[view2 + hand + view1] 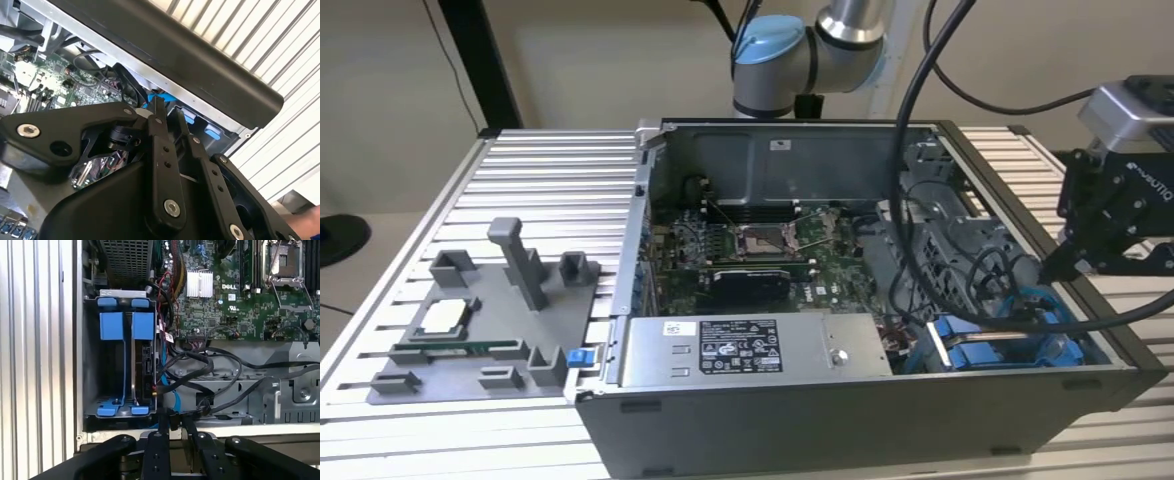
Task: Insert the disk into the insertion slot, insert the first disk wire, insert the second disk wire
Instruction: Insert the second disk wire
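Observation:
The disk (146, 371) stands on edge in the insertion slot (116, 325), a grey bay with blue rails at the corner of the open computer case; in the exterior view the insertion slot (994, 350) is at the near right. My gripper (176, 426) hangs over the case wall just beside the bay. Its black fingers (159, 447) stand open near a small dark wire connector (174, 419), from which a blue wire (175, 401) runs along the disk's edge. In the second wrist view the gripper (169, 116) points at the blue tabs. From outside, the gripper (1062, 268) is over the case's right wall.
A grey power supply box (734, 350) fills the case's near side. The green motherboard (761, 245) lies behind it. Thick black cables (210, 370) loop beside the bay. A grey fixture tray (480, 320) with small parts sits on the ribbed table at the exterior view's left.

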### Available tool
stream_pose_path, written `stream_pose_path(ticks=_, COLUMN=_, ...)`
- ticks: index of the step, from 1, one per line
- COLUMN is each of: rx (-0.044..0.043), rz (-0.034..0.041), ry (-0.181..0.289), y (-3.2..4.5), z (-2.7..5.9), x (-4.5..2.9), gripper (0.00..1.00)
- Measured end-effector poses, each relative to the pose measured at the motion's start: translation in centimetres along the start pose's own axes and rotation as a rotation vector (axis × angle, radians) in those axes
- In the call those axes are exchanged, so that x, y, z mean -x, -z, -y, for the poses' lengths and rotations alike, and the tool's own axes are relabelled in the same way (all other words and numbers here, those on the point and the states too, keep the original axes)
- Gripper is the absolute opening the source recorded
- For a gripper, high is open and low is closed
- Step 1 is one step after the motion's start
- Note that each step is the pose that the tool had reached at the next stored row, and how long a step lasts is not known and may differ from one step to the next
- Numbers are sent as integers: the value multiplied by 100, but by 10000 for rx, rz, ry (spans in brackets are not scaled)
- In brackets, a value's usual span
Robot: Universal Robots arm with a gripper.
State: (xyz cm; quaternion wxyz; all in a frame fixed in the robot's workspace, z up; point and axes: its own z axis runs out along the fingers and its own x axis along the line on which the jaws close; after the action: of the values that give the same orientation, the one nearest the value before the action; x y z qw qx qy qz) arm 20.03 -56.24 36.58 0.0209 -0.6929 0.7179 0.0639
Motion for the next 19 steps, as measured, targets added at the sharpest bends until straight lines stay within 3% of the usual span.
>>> stream_pose_path(ticks=1, rx=-5, rz=48, ry=-53, y=-2, z=0, x=-1, gripper=0)
stream_pose_path(ticks=3, rx=-12, rz=89, ry=-129, y=-2, z=-1, x=0, gripper=0)
stream_pose_path(ticks=11, rx=-19, rz=96, ry=-183, y=-2, z=0, x=-14, gripper=0)
stream_pose_path(ticks=12, rx=-19, rz=97, ry=-185, y=-2, z=0, x=-14, gripper=100)
stream_pose_path(ticks=14, rx=-22, rz=112, ry=-207, y=-2, z=0, x=-14, gripper=100)
stream_pose_path(ticks=18, rx=-48, rz=225, ry=-449, y=-3, z=0, x=-14, gripper=100)
stream_pose_path(ticks=19, rx=-53, rz=231, ry=-495, y=-4, z=0, x=-13, gripper=0)
